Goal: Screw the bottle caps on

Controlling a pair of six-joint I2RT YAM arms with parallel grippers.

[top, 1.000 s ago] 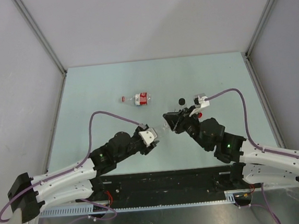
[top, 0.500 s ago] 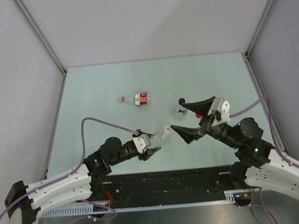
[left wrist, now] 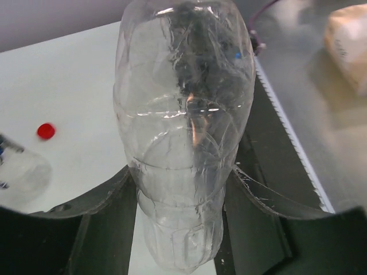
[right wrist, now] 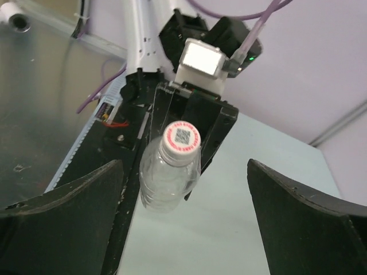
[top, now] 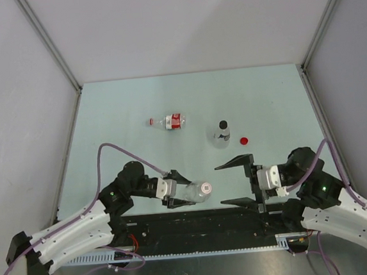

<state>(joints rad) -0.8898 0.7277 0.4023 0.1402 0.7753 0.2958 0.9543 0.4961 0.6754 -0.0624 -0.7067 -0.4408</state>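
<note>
We pull right gripper back, fingers spread | left gripper pinches clear plastic bottle, white round cap on | small red plastic cap waits.

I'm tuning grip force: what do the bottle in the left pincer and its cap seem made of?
Bottle: thin clear plastic, glossy; its wall shows creases and bright glints. Cap: opaque plastic, likely stiffer, white with a red ring printed on top.

Pale green flat tabletop. Grey panel walls, aluminium corner post. Black rail along near edge. White slotted cable duct. Shiny metal sheet below.
</note>
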